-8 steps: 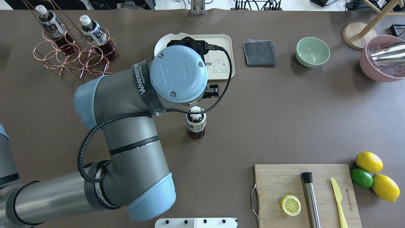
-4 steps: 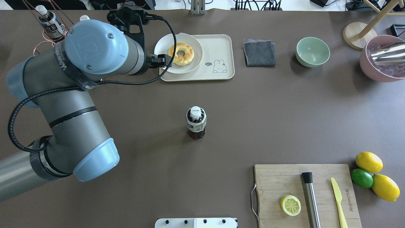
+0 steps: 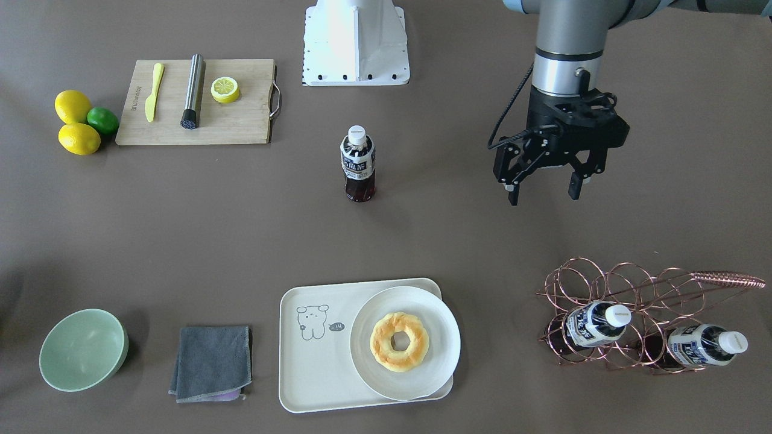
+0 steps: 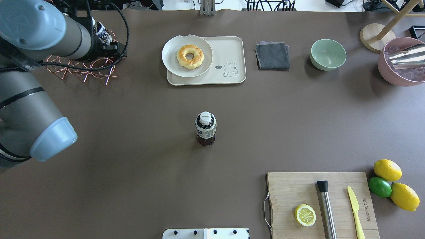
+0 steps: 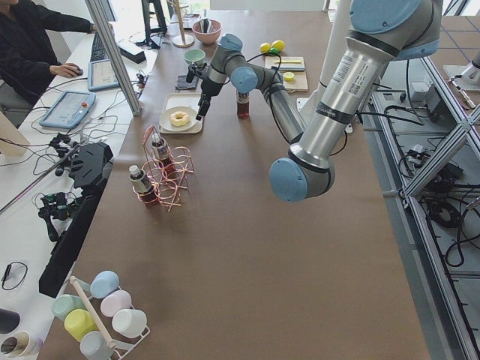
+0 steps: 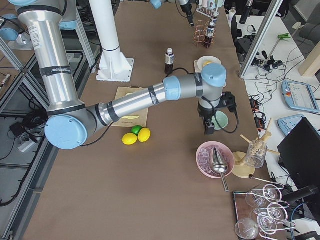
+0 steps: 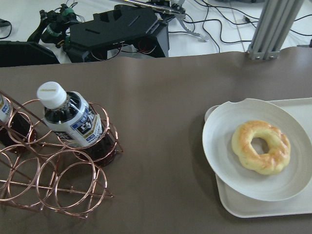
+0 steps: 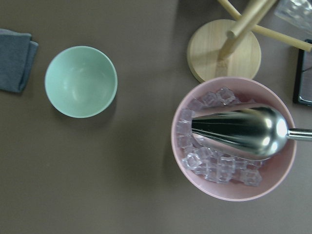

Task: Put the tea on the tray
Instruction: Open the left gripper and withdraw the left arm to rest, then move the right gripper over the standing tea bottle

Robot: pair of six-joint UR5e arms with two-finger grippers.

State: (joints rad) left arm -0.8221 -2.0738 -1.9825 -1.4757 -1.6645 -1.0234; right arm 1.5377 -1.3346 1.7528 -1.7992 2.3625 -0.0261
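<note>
I see the tea (image 3: 358, 163) standing upright on the bare table (image 4: 298, 126), near its middle. It is alone and well apart from the tray (image 3: 307, 374), and nothing touches it.

The left gripper (image 3: 543, 194) hangs above the table between the tea and the copper rack (image 3: 633, 313). Its jaws are spread wide with nothing between them. I can judge this best in the front-facing view. In the overhead view the left arm (image 4: 33, 39) covers the gripper almost fully, and also most of the rack. The left wrist camera does not show its own fingers. It shows one racked bottle (image 7: 68, 122) whole, a second one cut off at the left edge, and the tray cut off at the right edge.

The right gripper (image 6: 209, 129) appears only in the right side view, small and dark, above the green bowl (image 8: 81, 81). I cannot tell how its jaws stand. Its wrist camera shows the bowl and the pink ice bowl (image 8: 234, 190), but no fingers.

On the tray, the white plate (image 3: 437, 371) with the doughnut (image 3: 399, 340) takes the half nearer the rack and hangs a little over the tray's rim. The half with the bear drawing (image 3: 311, 320) is bare.
</note>
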